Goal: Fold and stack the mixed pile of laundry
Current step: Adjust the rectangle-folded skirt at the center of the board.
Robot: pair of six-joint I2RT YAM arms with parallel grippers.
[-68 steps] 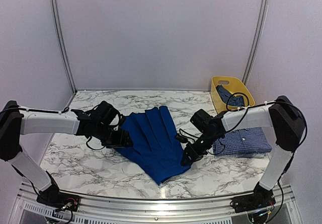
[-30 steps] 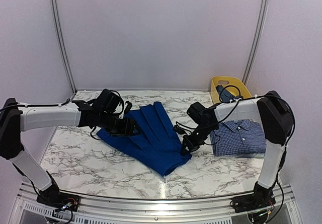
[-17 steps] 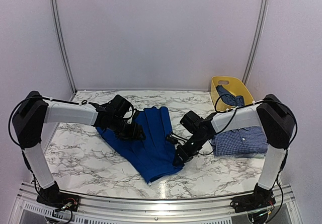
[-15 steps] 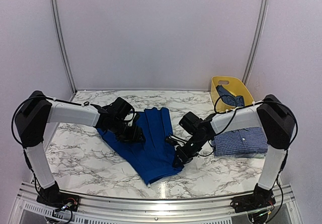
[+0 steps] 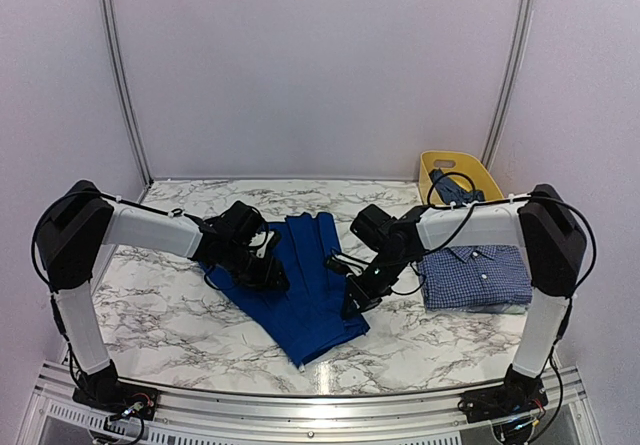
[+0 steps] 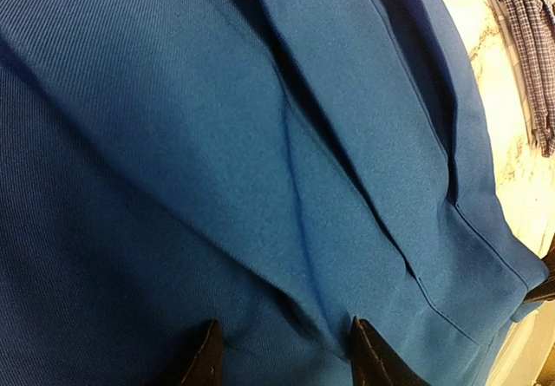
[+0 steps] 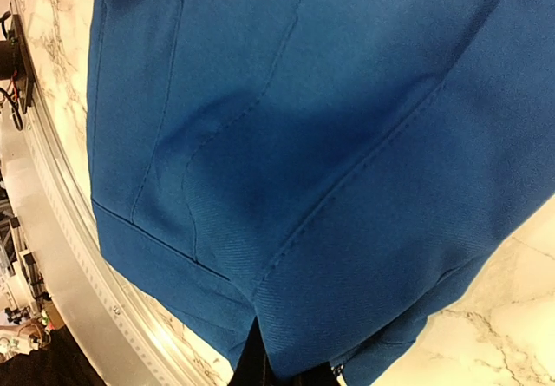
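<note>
A yellow plastic tub (image 5: 432, 187) stands at the far right of the white, grey-veined marble table (image 5: 160, 305). A ribbed metal rail (image 5: 320, 405) runs along the table's near edge. A plain white wall (image 5: 320, 65) closes the far side, framed by thin metal poles left (image 5: 120, 75) and right (image 5: 512, 65).

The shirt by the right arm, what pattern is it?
The shirt is fine blue-and-white check, clearest in the top external view.
</note>
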